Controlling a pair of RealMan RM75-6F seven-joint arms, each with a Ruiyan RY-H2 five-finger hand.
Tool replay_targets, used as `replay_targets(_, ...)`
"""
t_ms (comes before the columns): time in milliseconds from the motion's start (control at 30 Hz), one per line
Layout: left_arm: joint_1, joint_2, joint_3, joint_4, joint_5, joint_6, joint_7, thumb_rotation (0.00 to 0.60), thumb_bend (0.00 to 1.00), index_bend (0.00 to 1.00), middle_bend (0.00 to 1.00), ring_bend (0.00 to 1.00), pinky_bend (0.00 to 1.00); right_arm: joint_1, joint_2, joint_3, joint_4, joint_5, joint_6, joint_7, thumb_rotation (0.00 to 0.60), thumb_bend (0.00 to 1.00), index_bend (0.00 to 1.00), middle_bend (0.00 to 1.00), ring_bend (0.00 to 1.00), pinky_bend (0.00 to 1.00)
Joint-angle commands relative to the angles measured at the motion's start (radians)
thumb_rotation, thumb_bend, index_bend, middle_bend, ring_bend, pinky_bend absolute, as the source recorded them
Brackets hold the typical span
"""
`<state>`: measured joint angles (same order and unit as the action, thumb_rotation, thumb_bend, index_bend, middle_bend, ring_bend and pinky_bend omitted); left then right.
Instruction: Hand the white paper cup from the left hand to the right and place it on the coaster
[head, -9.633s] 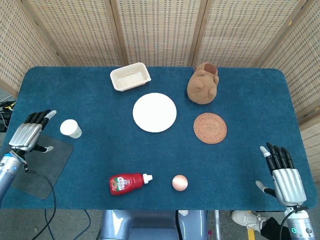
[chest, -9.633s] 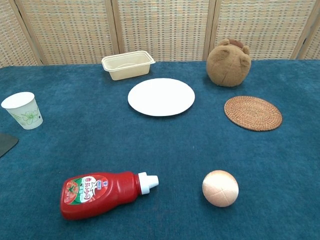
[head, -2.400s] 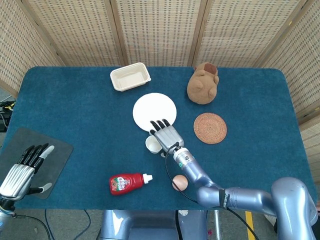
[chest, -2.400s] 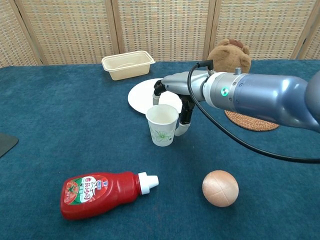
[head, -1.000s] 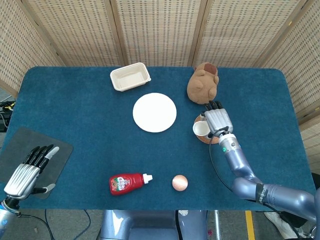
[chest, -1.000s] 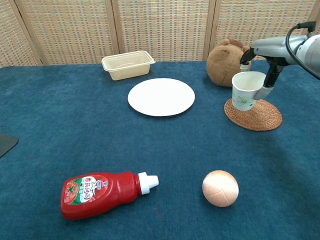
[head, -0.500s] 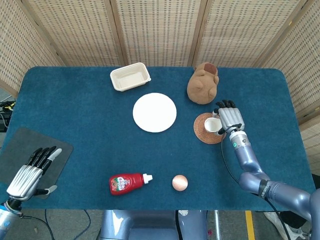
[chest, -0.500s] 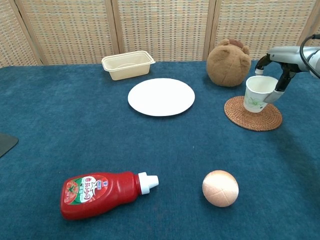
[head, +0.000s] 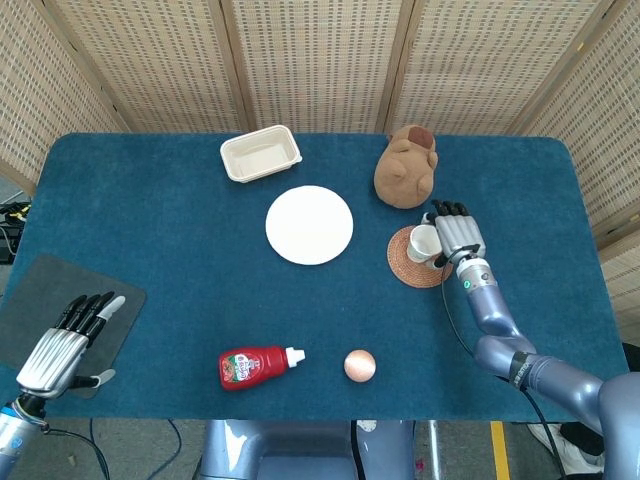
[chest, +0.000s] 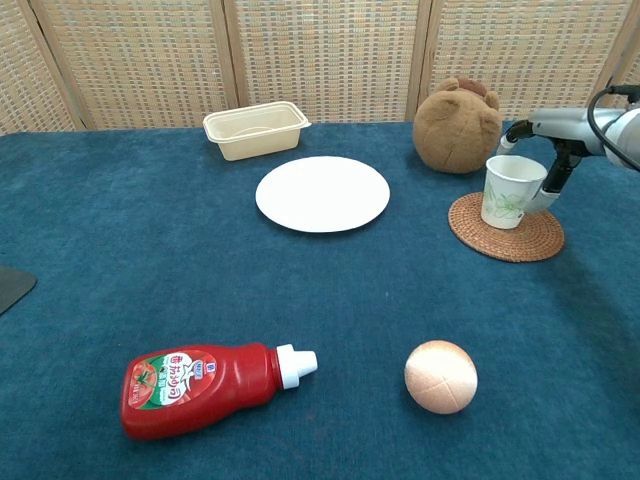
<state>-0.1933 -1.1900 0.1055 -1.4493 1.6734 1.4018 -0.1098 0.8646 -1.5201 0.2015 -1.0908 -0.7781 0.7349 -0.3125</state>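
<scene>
1. The blue table (head: 150, 200) carries everything, with a dark mat (head: 45, 300) lying at its left edge.
2. A white plate (head: 309, 224) lies near the middle, with a cream tray (head: 260, 153) behind it towards the screen.
3. A brown plush toy (chest: 457, 125) sits just behind the coaster (chest: 520, 240).
4. A red ketchup bottle (chest: 200, 387) lies on its side near the front edge, its cap pointing at an orange ball (chest: 440, 376).
5. The right hand (head: 457, 233) is at the coaster, its fingers open beside the white paper cup (chest: 511, 191).
6. That cup stands upright on the coaster.
7. The left hand (head: 68, 340) hovers by the mat, well apart from the cup, its fingers extended and holding nothing.
</scene>
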Motion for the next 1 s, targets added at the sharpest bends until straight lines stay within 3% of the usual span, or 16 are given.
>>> replay_targets(33,0.0,-0.001,0.001,0.001,0.001,-0.001,-0.002,0.6,0.14,0.0,0.0,0.0,0.0,-0.007,0.006,-0.005,-0.01,0.007,0.008,-0.013,0.6,0.02,0.1,0.0,0.0,0.0)
replay_targets(300,0.001,-0.001,0.003,0.001,0.011,0.002,-0.002,0.6,0.14,0.0,0.0,0.0,0.0,-0.068,0.073,-0.023,-0.091,0.011,0.09,-0.037,0.6,0.02,0.04,0.0,0.0,0.0)
replay_targets(467,0.004,-0.001,0.005,-0.003,0.02,0.011,0.007,0.6,0.14,0.0,0.0,0.0,0.0,-0.152,0.157,-0.044,-0.219,-0.054,0.214,-0.013,0.6,0.02,0.0,0.0,0.0,0.0)
replay_targets(733,0.011,-0.004,0.005,-0.018,0.03,0.023,0.039,0.6,0.14,0.0,0.0,0.0,0.0,-0.347,0.242,-0.159,-0.423,-0.342,0.533,0.039,0.6,0.02,0.0,0.0,0.0,0.0)
replay_targets(833,0.012,-0.009,0.006,-0.028,0.035,0.025,0.055,0.6,0.14,0.0,0.0,0.0,0.0,-0.422,0.233,-0.22,-0.461,-0.489,0.674,0.023,0.6,0.02,0.0,0.0,0.0,0.0)
replay_targets(1000,0.017,-0.009,0.004,-0.05,0.043,0.037,0.086,0.6,0.14,0.0,0.0,0.0,0.0,-0.495,0.207,-0.289,-0.492,-0.641,0.788,-0.012,0.6,0.02,0.0,0.0,0.0,0.0)
